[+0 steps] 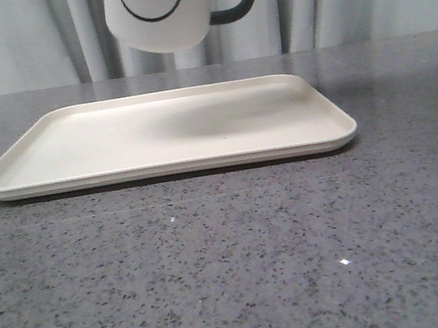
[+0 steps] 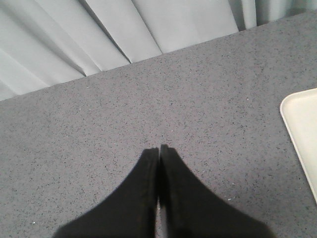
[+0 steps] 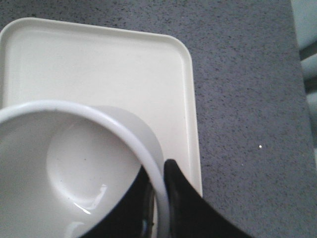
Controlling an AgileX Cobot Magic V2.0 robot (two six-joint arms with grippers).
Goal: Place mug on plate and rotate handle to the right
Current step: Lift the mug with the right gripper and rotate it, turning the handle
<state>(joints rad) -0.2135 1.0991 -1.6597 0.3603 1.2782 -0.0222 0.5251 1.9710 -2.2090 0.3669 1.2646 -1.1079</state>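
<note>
The left gripper [image 2: 159,148] has matte black fingers tapering to narrow tips. The right gripper [image 3: 159,173] shows the same smooth black.

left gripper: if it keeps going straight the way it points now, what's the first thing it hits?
Likely the bare grey tabletop. The left gripper, shut and holding nothing, points at it; the plate lies off to one side. Depth is unclear.
</note>
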